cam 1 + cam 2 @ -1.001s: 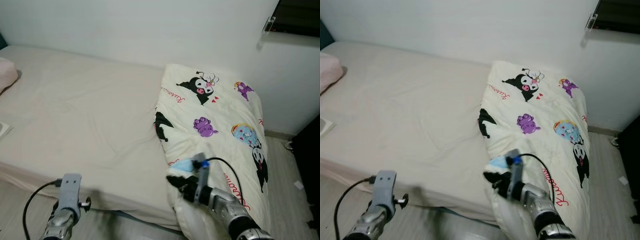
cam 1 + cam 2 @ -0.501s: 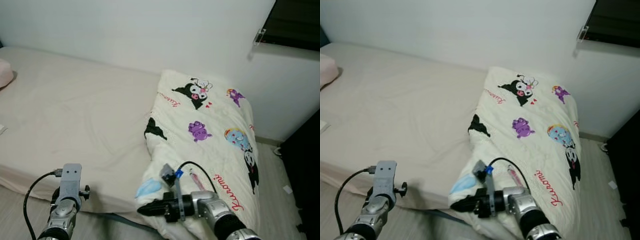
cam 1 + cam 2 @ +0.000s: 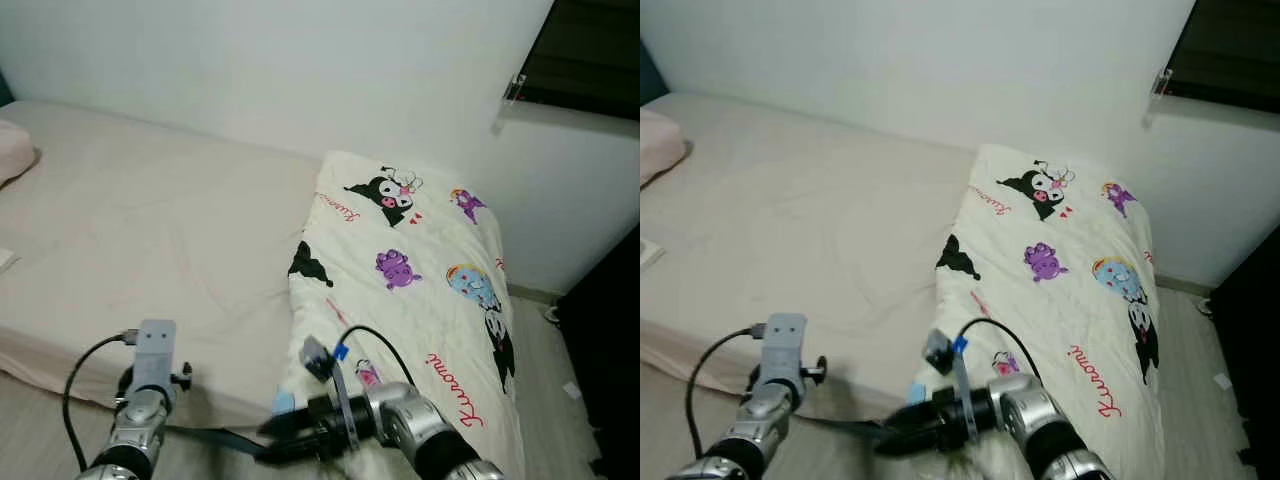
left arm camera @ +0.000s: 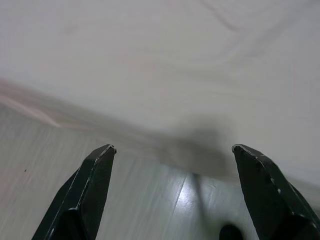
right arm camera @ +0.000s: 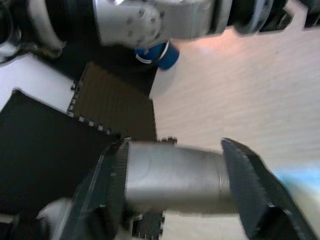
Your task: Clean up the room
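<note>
Right tool (image 3: 275, 440) points across the robot's front, low at the bed's (image 3: 150, 230) near edge, beside the cartoon-print quilt (image 3: 420, 270) that lies folded over the foot of the bed. A light blue item (image 3: 283, 403) sits at the quilt's lower corner, just beside the fingers; they do not grip it. The right wrist view shows the fingers (image 5: 250, 187) spread. Left tool (image 4: 170, 195) hangs open over the floor at the mattress edge. Recommended: confirm a firm pinch on the quilt's hem before drawing it flat across the bed.
</note>
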Controlling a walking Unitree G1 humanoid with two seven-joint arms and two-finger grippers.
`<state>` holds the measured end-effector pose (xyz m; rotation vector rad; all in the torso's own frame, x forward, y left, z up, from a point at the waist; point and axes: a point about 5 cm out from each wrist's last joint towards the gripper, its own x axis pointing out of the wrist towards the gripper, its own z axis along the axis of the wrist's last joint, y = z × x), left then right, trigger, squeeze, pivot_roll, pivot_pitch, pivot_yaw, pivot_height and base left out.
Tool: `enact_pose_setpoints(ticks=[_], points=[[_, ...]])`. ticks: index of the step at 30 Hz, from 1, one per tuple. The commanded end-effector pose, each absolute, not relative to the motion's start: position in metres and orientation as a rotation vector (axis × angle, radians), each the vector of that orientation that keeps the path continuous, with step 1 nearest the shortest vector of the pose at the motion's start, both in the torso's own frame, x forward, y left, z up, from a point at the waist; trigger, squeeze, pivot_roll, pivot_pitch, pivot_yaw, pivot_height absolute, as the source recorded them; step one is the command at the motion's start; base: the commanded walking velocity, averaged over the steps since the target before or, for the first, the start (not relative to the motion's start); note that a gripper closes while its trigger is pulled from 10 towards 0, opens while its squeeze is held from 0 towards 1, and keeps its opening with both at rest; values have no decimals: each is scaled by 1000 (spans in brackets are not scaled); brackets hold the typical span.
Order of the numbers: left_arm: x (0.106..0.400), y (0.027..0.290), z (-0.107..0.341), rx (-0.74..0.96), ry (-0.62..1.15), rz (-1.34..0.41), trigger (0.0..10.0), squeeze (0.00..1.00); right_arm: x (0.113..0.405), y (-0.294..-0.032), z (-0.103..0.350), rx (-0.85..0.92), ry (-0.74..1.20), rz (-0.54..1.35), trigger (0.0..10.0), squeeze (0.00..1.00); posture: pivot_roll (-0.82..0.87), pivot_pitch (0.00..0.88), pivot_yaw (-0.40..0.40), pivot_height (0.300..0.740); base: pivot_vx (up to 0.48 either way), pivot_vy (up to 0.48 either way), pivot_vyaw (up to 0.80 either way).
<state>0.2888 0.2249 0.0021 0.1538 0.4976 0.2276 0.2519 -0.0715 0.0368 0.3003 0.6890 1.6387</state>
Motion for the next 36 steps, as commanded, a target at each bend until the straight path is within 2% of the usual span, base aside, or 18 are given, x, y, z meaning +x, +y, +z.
enact_pose_setpoints(ticks=[1, 5, 8, 12, 13, 14, 16, 17, 18, 19, 20, 23, 26, 27, 28, 29, 36], points=[[284, 220, -6, 164, 545, 202, 10000, 0, 249, -76, 42, 311, 685, 1679, 10000, 1000, 40, 52, -43, 727, 0, 0, 0], [282, 217, -9, 178, 565, 186, 10000, 0, 246, -92, 59, 330, 641, 1723, 10000, 1000, 25, 53, -35, 727, 0, 0, 0], [284, 214, -8, 193, 566, 165, 10000, 0, 252, -108, 83, 363, 532, 1682, 10000, 1000, 14, 54, -29, 727, 0, 0, 0], [285, 212, -7, 199, 566, 157, 10000, 0, 252, -112, 92, 379, 486, 1666, 10000, 1000, 2, 55, -24, 727, 0, 0, 0], [286, 209, -7, 198, 565, 146, 10000, 0, 272, -122, 98, 388, 375, 1491, 10000, 1000, -4, 55, -24, 727, 0, 0, 0], [286, 209, -7, 198, 565, 146, 10000, 0, 272, -122, 98, 388, 375, 1491, 10000, 1000, -4, 55, -24, 727, 0, 0, 0], [287, 206, -7, 197, 564, 133, 10000, 0, 290, -136, 106, 417, 263, 1270, 10000, 1000, -4, 55, -24, 727, 0, 0, 0], [287, 206, -7, 197, 564, 133, 10000, 0, 290, -136, 106, 417, 263, 1270, 10000, 1000, -4, 55, -24, 727, 0, 0, 0], [288, 200, -8, 185, 559, 96, 10000, 0, 311, -161, 98, 433, 242, 962, 10000, 349, -4, 55, -24, 727, 0, 0, 0], [287, 193, -9, 181, 559, 59, 10000, 0, 320, -186, 88, 466, 252, 704, 10000, 0, -4, 55, -24, 727, 0, 0, 0], [287, 189, -10, 180, 559, 33, 10000, 0, 325, -202, 81, 493, 263, 529, 10000, 0, -4, 55, -24, 727, 0, 0, 0], [287, 187, -11, 180, 560, 18, 10000, 0, 325, -211, 77, 512, 271, 434, 10000, 0, -4, 55, -24, 727, 0, 0, 0], [264, 190, -32, 146, 691, 35, 10000, 0, 290, -255, 30, 518, 413, 55, 10000, 0, -21, 53, -16, 727, -320, 0, 0], [264, 190, -32, 146, 691, 35, 10000, 0, 290, -255, 30, 518, 413, 55, 10000, 0, -21, 53, -16, 727, -480, 0, 0], [258, 192, -37, 143, 721, 42, 10000, 0, 280, -263, 19, 521, 444, -21, 10000, 0, -21, 53, -16, 727, -480, 0, 0], [241, 201, -48, 170, 786, 57, 10000, 0, 259, -271, 0, 513, 505, -118, 10000, 0, -25, 52, -18, 727, -480, 0, 0], [219, 211, -61, 205, 866, 73, 10000, 0, 241, -273, -16, 494, 564, -176, 10000, 0, -29, 51, -19, 727, -480, 0, 0]])
